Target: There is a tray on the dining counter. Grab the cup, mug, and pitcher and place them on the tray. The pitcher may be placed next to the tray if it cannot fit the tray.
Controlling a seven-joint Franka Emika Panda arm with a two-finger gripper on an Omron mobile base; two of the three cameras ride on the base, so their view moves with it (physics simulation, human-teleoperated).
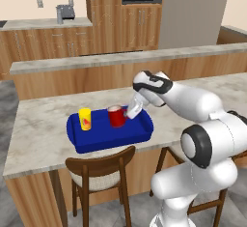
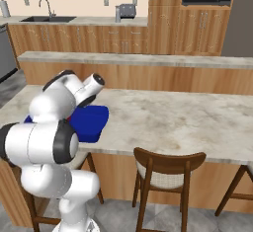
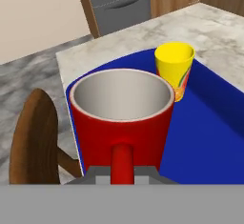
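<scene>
Gripper point(image 1: 129, 112) sits at the right side of the mug point(image 1: 115, 116), fingers narrow and clamped on the mug's handle; in the hand view the red handle point(image 3: 122, 163) runs straight down between the 2 grey finger tips. Mug: glossy red cylinder, pale grey inside, open top up, upright over the tray point(image 1: 137, 132); can't tell if its base touches the tray floor.

Tray: dark blue, smooth, rectangular with rounded corners and a low raised rim, lying flat on the dining counter point(image 1: 43, 129) near its front edge. Cup point(image 1: 85, 119): yellow handleless tumbler, slightly tapered, red-orange mark on its side, standing upright in the tray's left part, apart from the mug. In the hand view the cup point(image 3: 174, 70) stands beyond the mug on the blue tray floor point(image 3: 205, 132).

Dining counter: beige marble-look slab, veined, light wood base, raised back ledge point(image 1: 120, 57) with the same stone top. In the right base view the white arm covers most of the tray point(image 2: 91, 122); its blue right end and a small sliver at the left show on the counter point(image 2: 173, 117).

Wooden chair point(image 1: 101, 165) with curved dark back and pale seat pad stands under the counter edge just below the tray. Boxy grey toaster point(image 1: 65, 12) on the far worktop by the wall.
</scene>
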